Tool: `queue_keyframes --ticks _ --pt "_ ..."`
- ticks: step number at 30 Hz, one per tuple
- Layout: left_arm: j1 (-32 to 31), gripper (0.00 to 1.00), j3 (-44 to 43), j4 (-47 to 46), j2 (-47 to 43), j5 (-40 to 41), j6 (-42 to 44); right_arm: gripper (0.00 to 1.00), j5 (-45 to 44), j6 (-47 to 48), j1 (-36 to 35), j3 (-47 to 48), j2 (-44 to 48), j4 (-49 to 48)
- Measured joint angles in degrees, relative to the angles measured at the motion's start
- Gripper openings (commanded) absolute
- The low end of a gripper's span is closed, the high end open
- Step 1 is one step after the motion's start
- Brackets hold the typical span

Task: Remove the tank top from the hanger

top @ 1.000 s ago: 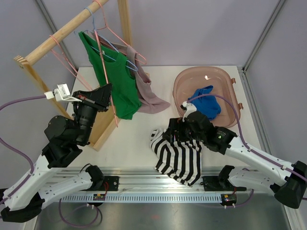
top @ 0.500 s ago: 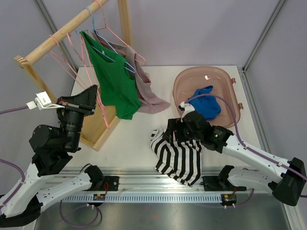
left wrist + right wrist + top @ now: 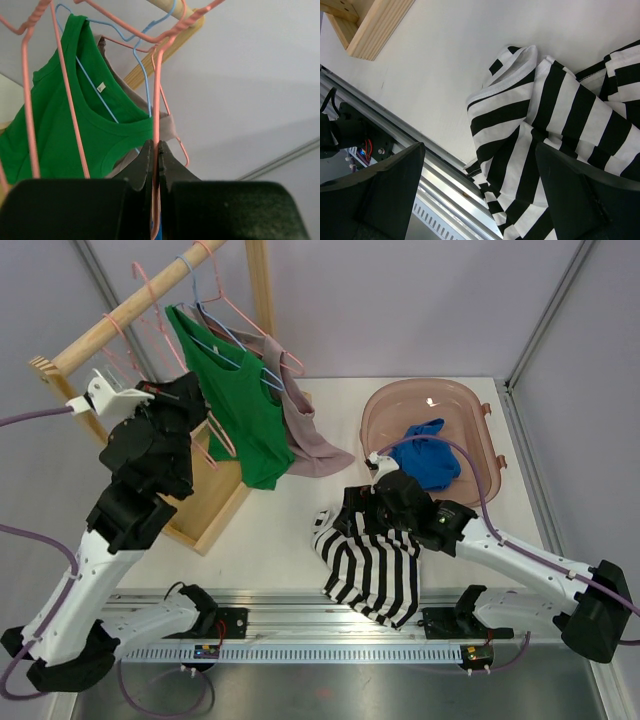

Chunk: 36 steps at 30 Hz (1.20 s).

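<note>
1. The left pincer (image 3: pixel 155 150) is raised at 10 o'clock of the surface (image 3: pixel 290 510). Its jaws are pressed together on one wire of a bare pink wire hanger (image 3: pixel 156 100).
2. That hanger reaches up towards the wooden rail (image 3: pixel 130 310); whether its hook sits on the rail cannot be told.
3. The striped tank top (image 3: pixel 375 565) lies crumpled on the surface at 6 o'clock, off any hanger, with one edge draped over the front rim.
4. The right pincer (image 3: pixel 477 150) hovers just above the tank top's 12 o'clock end, jaws spread fully apart and holding nothing.
5. A green top (image 3: pixel 240 410) hangs from the rail on a blue hanger (image 3: pixel 142 75), with a taupe garment (image 3: pixel 305 435) behind it.
6. At 2 o'clock sits a pink tub (image 3: pixel 390 410) holding a blue cloth (image 3: pixel 428 455).
</note>
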<state>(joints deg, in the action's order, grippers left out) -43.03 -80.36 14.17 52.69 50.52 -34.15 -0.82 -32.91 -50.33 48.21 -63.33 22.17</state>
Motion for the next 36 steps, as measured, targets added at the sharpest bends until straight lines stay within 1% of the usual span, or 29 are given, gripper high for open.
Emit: queue_keyframes --ticks 3,5,13,18,25,26,27,28,30,31,34,36 --pt "10.5 0.0 -3.2 2.7 3.9 -5.8 -4.4 0.99 0.1 0.0 0.0 0.0 -0.1 0.0" --pt "13.6 0.0 -3.1 3.9 4.5 -7.7 -6.3 0.99 0.0 0.0 0.0 0.0 0.0 0.0" --pt "22.6 0.0 -2.4 6.3 4.6 -15.3 -13.6 0.99 0.0 0.0 0.0 -0.4 0.7 0.0" --pt "25.8 0.0 1.9 6.1 3.3 -19.5 -17.6 0.99 0.0 0.1 0.0 -0.7 0.7 0.0" --pt "26.2 0.0 5.4 5.4 2.9 -21.9 -21.2 0.99 0.0 0.7 0.0 -0.7 0.7 0.3" --pt "26.3 0.02 5.4 5.4 2.8 -22.1 -21.5 0.99 0.0 0.9 0.0 -0.7 0.7 0.4" --pt "26.3 0.08 5.5 5.4 2.7 -22.4 -21.8 1.0 0.0 1.2 0.0 -0.7 0.7 0.5" --pt "26.4 0.29 5.8 5.1 2.4 -22.8 -22.0 0.99 0.0 1.4 0.0 -0.7 0.7 0.5" --pt "26.5 0.6 7.1 4.8 1.2 -23.4 -22.8 1.0 -0.1 2.3 0.0 -0.6 0.6 1.1" --pt "26.5 0.74 8.0 4.6 0.4 -23.6 -23.2 0.99 -0.3 2.7 0.0 -0.6 0.4 1.6" --pt "26.5 0.87 9.6 4.8 -2.0 -24.7 -23.9 0.99 -2.9 3.6 0.0 0.6 -1.6 4.9" --pt "26.5 0.99 9.6 5.2 -3.5 -25.9 -23.7 1.0 -4.7 4.0 0.0 1.6 -3.6 6.7"
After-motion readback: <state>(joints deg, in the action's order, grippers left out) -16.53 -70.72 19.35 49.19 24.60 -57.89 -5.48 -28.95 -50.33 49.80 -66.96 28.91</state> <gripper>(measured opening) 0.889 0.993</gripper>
